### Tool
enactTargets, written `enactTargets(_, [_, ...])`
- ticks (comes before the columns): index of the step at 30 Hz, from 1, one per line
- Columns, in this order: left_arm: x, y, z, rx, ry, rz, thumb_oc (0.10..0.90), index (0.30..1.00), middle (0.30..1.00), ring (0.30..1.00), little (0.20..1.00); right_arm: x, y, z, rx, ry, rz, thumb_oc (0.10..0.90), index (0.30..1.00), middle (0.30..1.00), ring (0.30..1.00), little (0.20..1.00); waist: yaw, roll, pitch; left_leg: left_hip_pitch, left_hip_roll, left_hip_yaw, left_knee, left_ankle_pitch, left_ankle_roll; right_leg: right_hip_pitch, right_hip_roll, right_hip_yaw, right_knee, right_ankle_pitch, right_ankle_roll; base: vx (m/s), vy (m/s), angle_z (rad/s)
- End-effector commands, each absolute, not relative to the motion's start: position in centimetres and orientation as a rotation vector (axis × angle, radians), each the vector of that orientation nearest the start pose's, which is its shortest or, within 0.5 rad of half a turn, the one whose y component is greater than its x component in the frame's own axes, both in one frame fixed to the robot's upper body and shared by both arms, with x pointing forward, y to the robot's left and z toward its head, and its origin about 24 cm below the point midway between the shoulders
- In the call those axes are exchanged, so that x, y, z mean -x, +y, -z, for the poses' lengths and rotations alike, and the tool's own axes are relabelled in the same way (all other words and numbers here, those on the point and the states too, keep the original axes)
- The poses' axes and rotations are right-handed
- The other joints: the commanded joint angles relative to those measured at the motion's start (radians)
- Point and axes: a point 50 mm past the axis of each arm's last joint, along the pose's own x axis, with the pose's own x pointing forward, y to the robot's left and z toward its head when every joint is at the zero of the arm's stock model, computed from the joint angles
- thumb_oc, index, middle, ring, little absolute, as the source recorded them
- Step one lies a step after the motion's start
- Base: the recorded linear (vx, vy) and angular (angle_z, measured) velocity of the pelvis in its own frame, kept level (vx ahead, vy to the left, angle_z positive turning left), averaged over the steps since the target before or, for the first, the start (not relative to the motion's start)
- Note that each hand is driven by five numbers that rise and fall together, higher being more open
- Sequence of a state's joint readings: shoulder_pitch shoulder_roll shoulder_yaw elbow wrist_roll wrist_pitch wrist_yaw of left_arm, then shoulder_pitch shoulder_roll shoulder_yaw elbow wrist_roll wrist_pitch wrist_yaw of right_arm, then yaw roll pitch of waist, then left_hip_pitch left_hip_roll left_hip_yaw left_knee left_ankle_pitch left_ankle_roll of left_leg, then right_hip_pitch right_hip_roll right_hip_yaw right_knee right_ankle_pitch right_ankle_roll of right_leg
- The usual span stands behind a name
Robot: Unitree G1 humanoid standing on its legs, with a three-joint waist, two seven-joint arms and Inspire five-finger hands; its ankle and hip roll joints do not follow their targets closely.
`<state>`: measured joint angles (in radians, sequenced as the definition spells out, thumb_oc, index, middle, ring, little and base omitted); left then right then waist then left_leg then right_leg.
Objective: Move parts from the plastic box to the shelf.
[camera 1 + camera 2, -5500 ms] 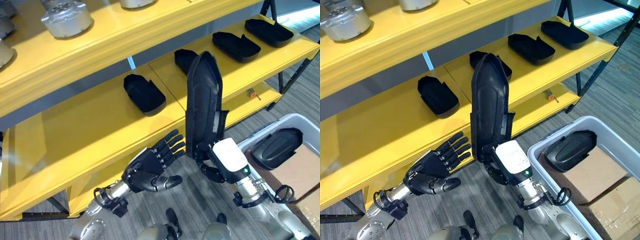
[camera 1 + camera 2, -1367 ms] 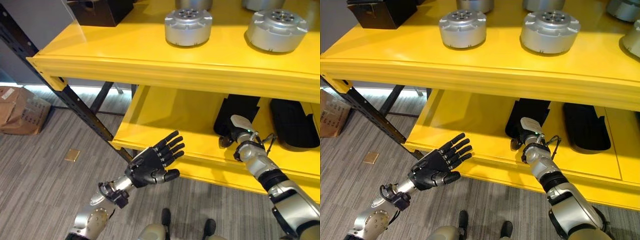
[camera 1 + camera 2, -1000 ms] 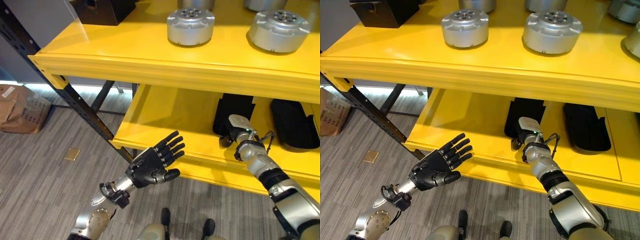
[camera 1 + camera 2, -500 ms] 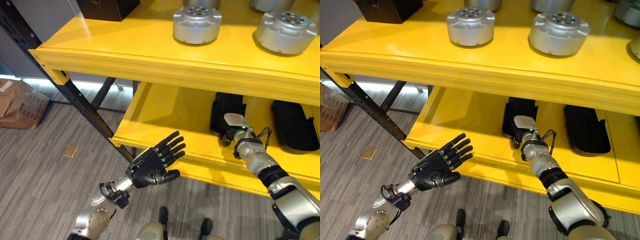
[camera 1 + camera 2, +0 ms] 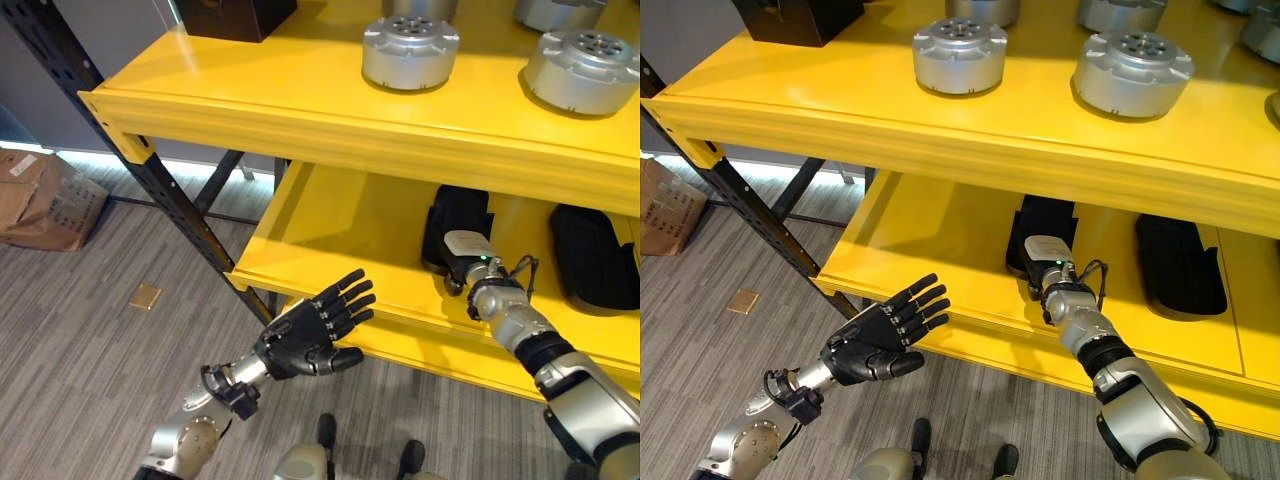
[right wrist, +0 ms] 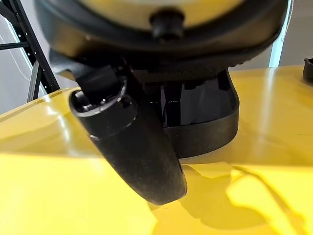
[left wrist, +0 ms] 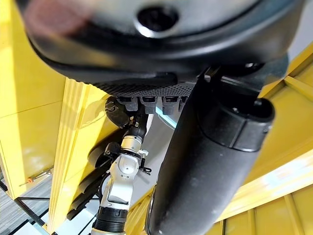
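The part (image 5: 1040, 232) lies flat on the lower shelf (image 5: 940, 250), under the upper shelf, beside another black part (image 5: 1180, 262). The right hand (image 5: 1048, 262) sits at its near end; whether the fingers grip it or are spread, I cannot tell. If the hand draws back with a finger caught on the rim, the part could slide off the shelf edge. It is a long, black, matte shell with a raised rim. The left hand (image 5: 310, 325) hovers in front of the lower shelf, fingers spread, empty.

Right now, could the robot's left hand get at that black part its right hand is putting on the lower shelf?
Probably not without moving: the left hand hangs open out in front of the lower shelf, well aside from the black part, where the right hand already is.
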<state>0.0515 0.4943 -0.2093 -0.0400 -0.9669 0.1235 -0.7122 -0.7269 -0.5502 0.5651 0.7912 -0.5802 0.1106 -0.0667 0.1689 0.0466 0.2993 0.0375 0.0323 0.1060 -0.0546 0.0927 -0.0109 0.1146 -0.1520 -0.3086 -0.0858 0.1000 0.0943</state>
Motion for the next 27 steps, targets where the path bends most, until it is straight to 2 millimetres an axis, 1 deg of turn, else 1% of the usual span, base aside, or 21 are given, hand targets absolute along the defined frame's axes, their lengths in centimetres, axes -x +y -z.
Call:
enactTargets(1, [-23.0,14.6,-9.2,0.513,-0.124,1.049,0.9,1.0,1.0,1.0,1.0,-37.0,-19.3,-6.4,1.516,0.146,-0.198,0.9,1.0,1.0,1.0,1.0,0.043,-0.017,-0.007,-0.038,0.037,0.005,0.106,-0.121,-0.015,-0.058,-0.076,-0.008,0.143,-0.085,0.039,0.0,0.0,0.0])
enactTargets(2, [-23.0,14.6,-9.2,0.514,-0.124,1.049,0.9,1.0,1.0,1.0,1.0,-37.0,-19.3,-6.4,1.522,0.143,-0.195,0.9,1.0,1.0,1.0,1.0,0.043,-0.017,-0.007,-0.037,0.037,0.005,0.106,-0.121,-0.015,-0.058,-0.076,-0.008,0.143,-0.085,0.039,0.0,0.0,0.0])
enactTargets(5, [-22.9,14.7,-9.1,0.516,-0.125,1.045,0.9,1.0,1.0,1.0,1.0,-37.0,-19.4,-7.0,1.612,0.079,-0.136,0.9,1.0,1.0,1.0,1.0,0.036,-0.017,-0.012,-0.031,0.038,0.01,0.102,-0.121,-0.013,-0.054,-0.075,-0.003,0.139,-0.083,0.04,0.0,0.0,0.0])
enactTargets(8, [-22.8,14.8,-9.1,0.517,-0.129,1.038,0.9,1.0,1.0,1.0,1.0,-36.9,-19.5,-7.4,1.642,0.054,-0.119,0.9,1.0,1.0,1.0,1.0,0.03,-0.017,-0.017,-0.03,0.038,0.014,0.099,-0.121,-0.013,-0.055,-0.074,0.0,0.137,-0.084,0.041,0.0,0.0,0.0])
enactTargets(10, [-22.7,14.9,-9.1,0.52,-0.135,1.035,0.9,1.0,1.0,1.0,1.0,-36.6,-19.4,-7.3,1.661,0.044,-0.117,0.9,1.0,1.0,1.0,1.0,0.025,-0.016,-0.018,-0.028,0.038,0.016,0.097,-0.121,-0.013,-0.056,-0.074,0.003,0.137,-0.083,0.042,0.0,0.0,0.0])
enactTargets(13, [-22.7,15.0,-9.2,0.521,-0.139,1.029,0.9,1.0,1.0,1.0,1.0,-36.5,-19.5,-7.4,1.636,0.017,-0.086,0.9,1.0,1.0,1.0,1.0,0.02,-0.016,-0.019,-0.026,0.039,0.019,0.096,-0.121,-0.012,-0.055,-0.074,0.006,0.136,-0.082,0.043,0.0,0.0,0.0])
enactTargets(18, [-22.5,15.1,-9.1,0.546,-0.148,1.026,0.9,1.0,1.0,1.0,1.0,-36.2,-18.9,-8.3,1.642,-0.118,-0.027,0.9,1.0,1.0,1.0,1.0,0.005,-0.013,-0.026,-0.021,0.039,0.026,0.089,-0.121,-0.012,-0.056,-0.072,0.016,0.131,-0.083,0.044,0.0,0.021,-0.05])
enactTargets(27, [-22.4,15.0,-9.2,0.557,-0.164,1.01,0.9,1.0,1.0,1.0,1.0,-35.3,-18.0,-8.3,1.607,-0.194,-0.039,0.9,1.0,1.0,1.0,1.0,-0.019,-0.009,-0.032,-0.019,0.038,0.038,0.091,-0.127,-0.008,-0.063,-0.073,0.033,0.135,-0.087,0.044,0.0,0.019,-0.04])
